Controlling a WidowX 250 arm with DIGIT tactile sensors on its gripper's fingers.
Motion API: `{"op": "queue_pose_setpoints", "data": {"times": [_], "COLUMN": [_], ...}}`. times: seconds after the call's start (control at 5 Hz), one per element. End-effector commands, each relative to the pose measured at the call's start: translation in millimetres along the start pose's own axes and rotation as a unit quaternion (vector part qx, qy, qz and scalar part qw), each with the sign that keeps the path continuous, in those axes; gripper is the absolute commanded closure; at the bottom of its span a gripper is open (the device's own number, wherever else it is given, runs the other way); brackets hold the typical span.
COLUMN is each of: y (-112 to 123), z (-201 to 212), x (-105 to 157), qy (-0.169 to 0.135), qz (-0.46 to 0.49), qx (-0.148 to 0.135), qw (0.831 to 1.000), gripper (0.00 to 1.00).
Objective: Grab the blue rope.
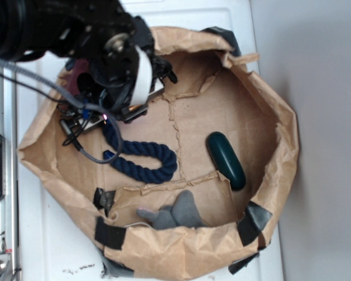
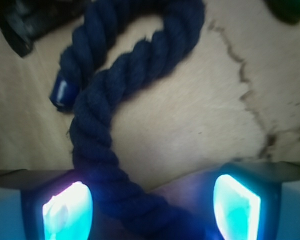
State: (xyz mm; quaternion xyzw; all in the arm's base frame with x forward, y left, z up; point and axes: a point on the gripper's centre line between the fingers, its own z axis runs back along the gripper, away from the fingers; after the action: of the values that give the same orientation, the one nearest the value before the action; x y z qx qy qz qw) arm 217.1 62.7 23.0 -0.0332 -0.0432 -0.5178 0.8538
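Observation:
The blue rope [image 1: 141,159] is thick, dark navy and twisted, and lies curled on the floor of a brown paper bag [image 1: 245,111]. One bright blue bound end shows in the wrist view [image 2: 61,93]. My gripper [image 1: 108,117] hangs over the rope's upper left end. In the wrist view the rope [image 2: 115,165] runs between the two glowing fingers [image 2: 67,212], close to the left one. The jaws stand wide apart, open around the rope and not closed on it.
A smooth dark green oblong object [image 1: 226,159] lies right of the rope. A grey plush toy [image 1: 175,213] sits at the bag's front. The bag's raised paper walls ring the floor. A white surface [image 1: 52,252] lies under the bag.

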Motion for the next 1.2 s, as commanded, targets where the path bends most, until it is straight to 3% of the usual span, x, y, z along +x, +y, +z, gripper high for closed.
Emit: {"op": "queue_pose_setpoints", "data": {"times": [0.0,0.2,1.0], "y": [-3.8,-2.7,10.2], "z": [-22.7,-25.3,0.2], "x": [14.1,14.6,22.3], "qy": [-0.020,-0.019,-0.060], "qz": [-0.057,-0.048,-0.023], "qx": [0.068,0.086,0.086], "qw": [0.996,0.995,0.994], "gripper": [0.00,1.00,1.00]}}
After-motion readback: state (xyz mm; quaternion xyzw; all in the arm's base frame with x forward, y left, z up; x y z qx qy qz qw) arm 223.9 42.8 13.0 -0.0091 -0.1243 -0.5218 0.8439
